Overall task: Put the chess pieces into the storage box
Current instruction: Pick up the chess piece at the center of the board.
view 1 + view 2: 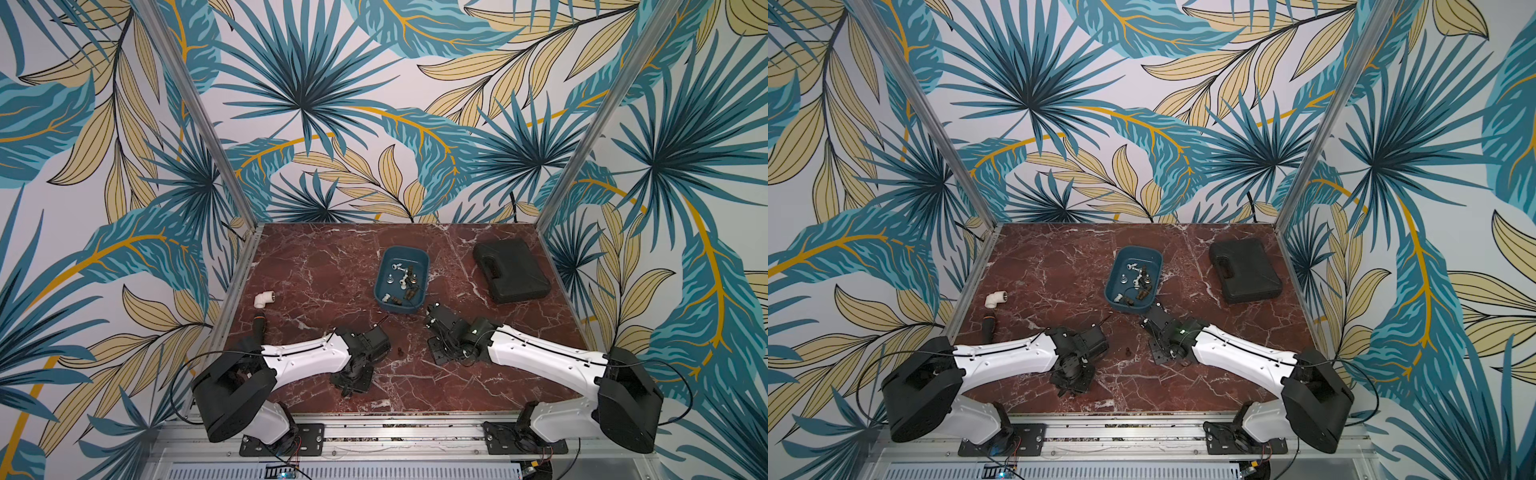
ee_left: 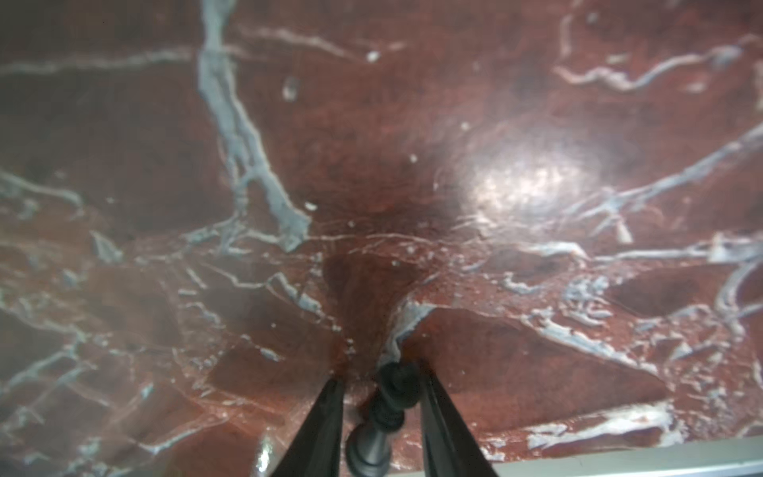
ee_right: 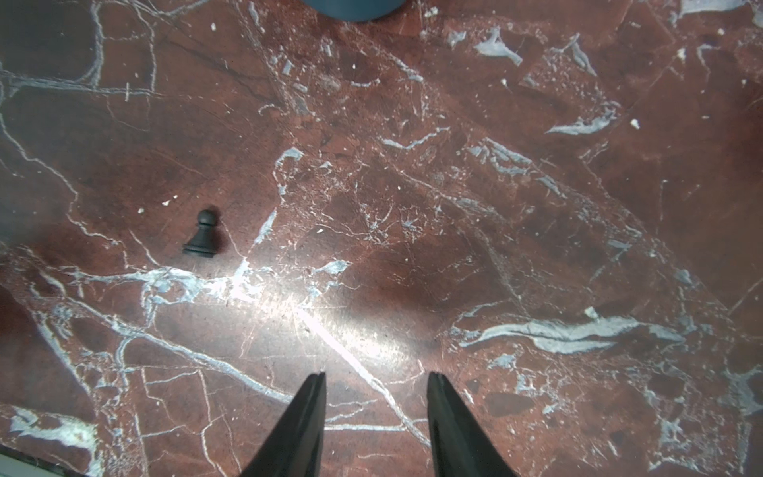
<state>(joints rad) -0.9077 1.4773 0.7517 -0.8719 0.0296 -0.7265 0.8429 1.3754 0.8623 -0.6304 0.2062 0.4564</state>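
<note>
Look to the left wrist view for the left gripper (image 2: 377, 373), tips hidden beneath its body in both top views: parted around a blurred dark chess piece (image 2: 384, 404), one finger touching its head, the other clear, near the metal edge rail (image 2: 619, 458). Read the right gripper (image 3: 375, 376) as parted, empty, over bare marble table (image 3: 495, 206). Find a black pawn (image 3: 201, 233) on its side between the arms; other chess pieces (image 1: 405, 280) heaped in the storage box (image 1: 390, 306), too small to sort. Open marble from box to white pipe elbow (image 1: 264, 298).

The left gripper (image 2: 380, 371) points steeply down, jaws narrowly parted. The right gripper (image 3: 375, 373) hovers low, jaws apart.
</note>
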